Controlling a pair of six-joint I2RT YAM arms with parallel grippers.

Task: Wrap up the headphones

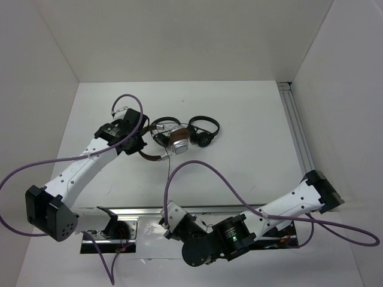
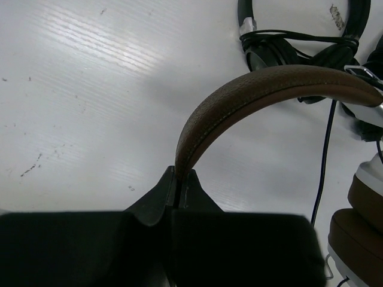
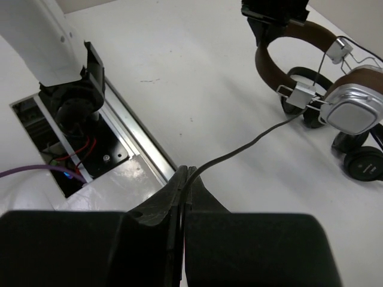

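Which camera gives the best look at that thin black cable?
The right wrist view: the cable runs from the right gripper, pinched shut on it, up to the headphones. The left wrist view shows only a short stretch; from above it is a faint line.

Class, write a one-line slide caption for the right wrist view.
Right fingers shut on the black cable running across the table to the brown headphones.

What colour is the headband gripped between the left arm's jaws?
Brown. The headband shows best in the left wrist view.
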